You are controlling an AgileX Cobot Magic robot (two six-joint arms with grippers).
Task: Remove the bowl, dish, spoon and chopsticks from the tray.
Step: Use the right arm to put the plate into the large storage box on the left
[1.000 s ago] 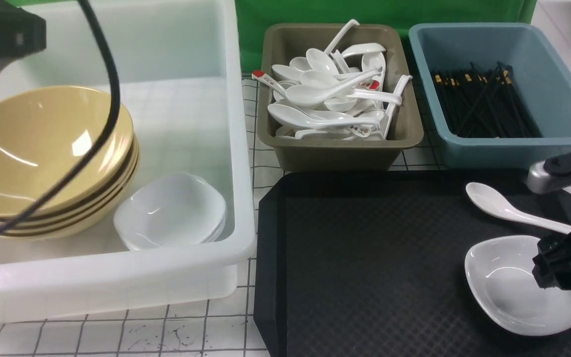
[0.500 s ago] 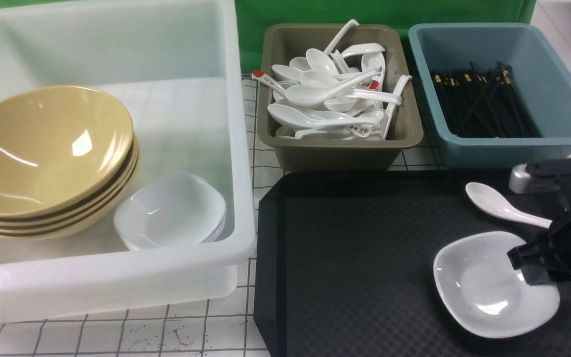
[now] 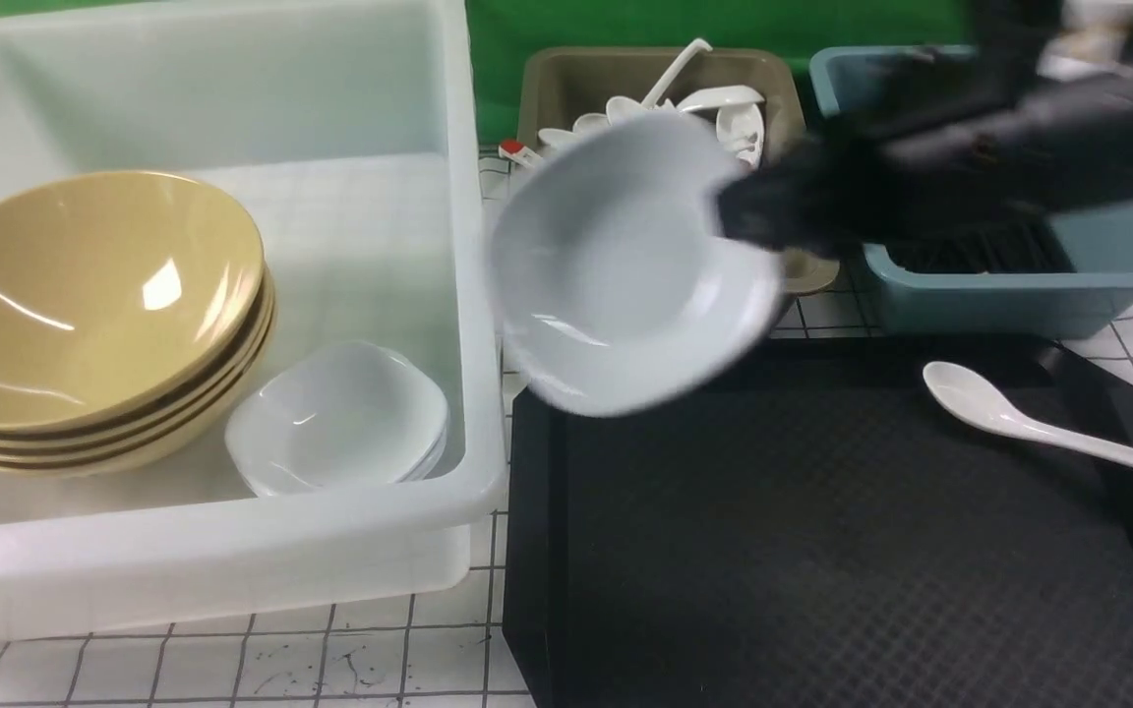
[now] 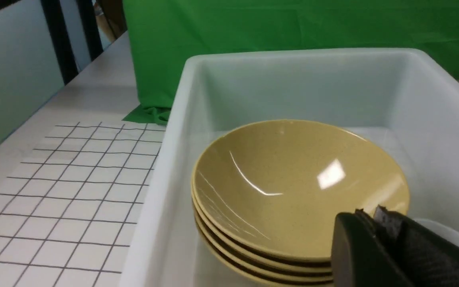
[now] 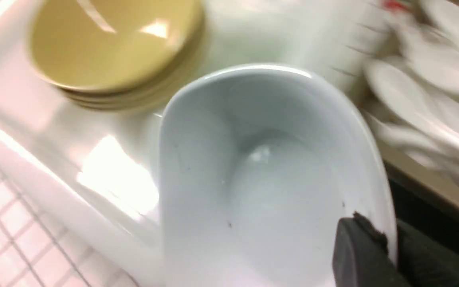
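Now my right gripper [image 3: 736, 214] is clamped on the rim of the dish [image 3: 616, 265], which sticks out to its left, tilted, in the air over the far left corner of the tray [image 3: 822, 551], beside the white tub [image 3: 476, 324]. The spoon [image 3: 1029, 418] lies on the tray. My left gripper [image 4: 373, 223] has its 2 fingers together, empty.

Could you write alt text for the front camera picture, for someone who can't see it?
A blurred right gripper holds a white dish by its rim in the air, beside a white tub that holds stacked yellow bowls and small white dishes. One white spoon lies on the black tray below.
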